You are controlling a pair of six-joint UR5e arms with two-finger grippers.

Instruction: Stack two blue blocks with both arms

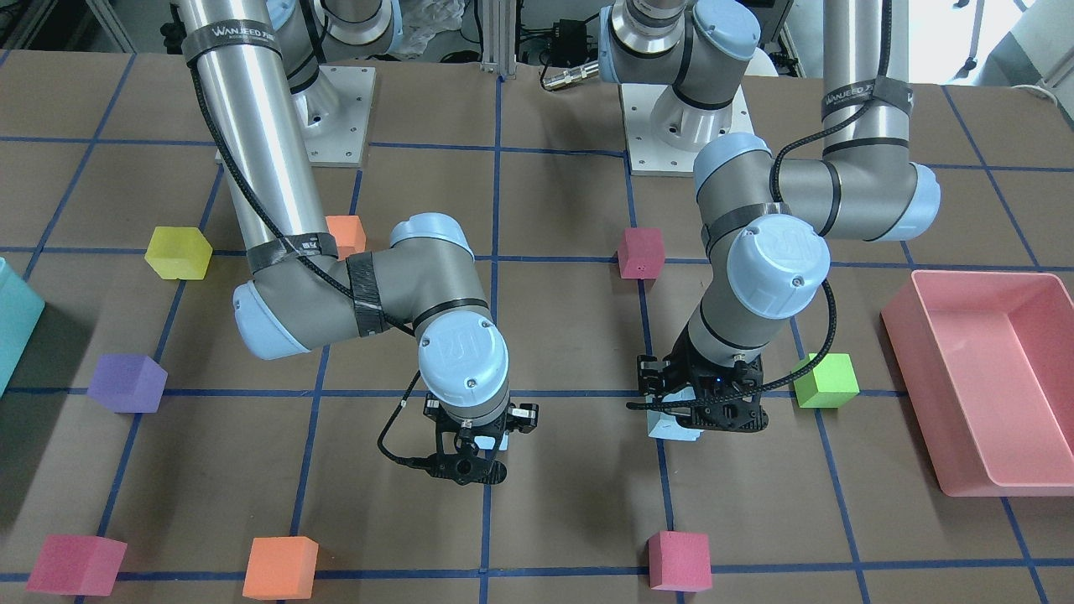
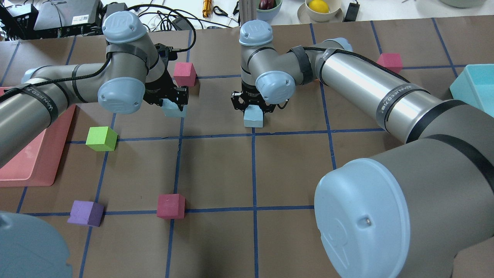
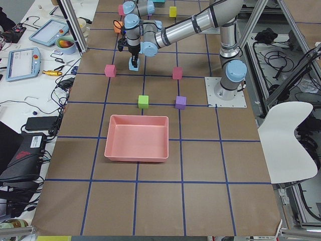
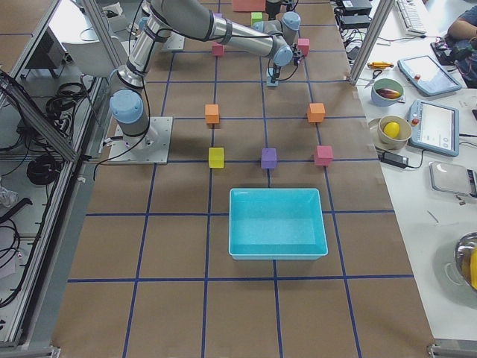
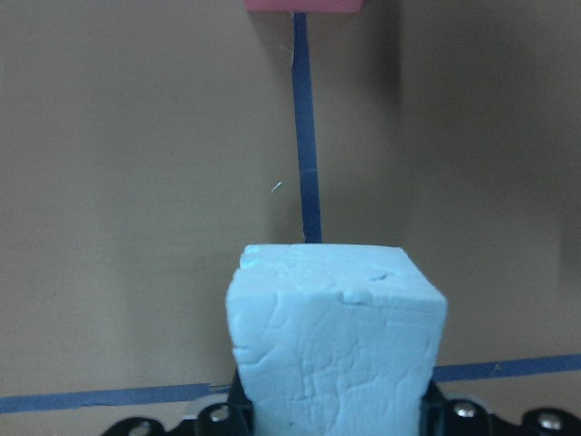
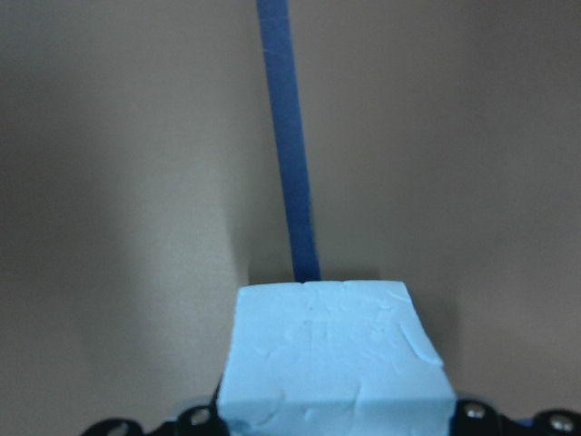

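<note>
Two pale sky-blue foam blocks are about one grid square apart near the far middle of the table. My left gripper [image 2: 171,101] is shut on one blue block [image 2: 175,112], which fills the left wrist view [image 5: 336,350] and shows under the gripper [image 1: 696,415] in the front view [image 1: 671,429]. My right gripper [image 2: 252,105] is opening around the other blue block [image 2: 253,119], which fills the right wrist view [image 6: 336,354]. In the front view the right gripper [image 1: 466,470] hides its block. The left gripper's block is well above the table, the right gripper's block is low; I cannot tell whether the low one touches the table.
A red cube [image 2: 184,73] stands just beyond the left gripper. A green cube [image 2: 101,138], a purple cube [image 2: 85,213] and another red cube [image 2: 170,205] lie nearer the robot. A pink tray [image 2: 38,162] is at the left edge and a teal bin [image 2: 476,87] at the right.
</note>
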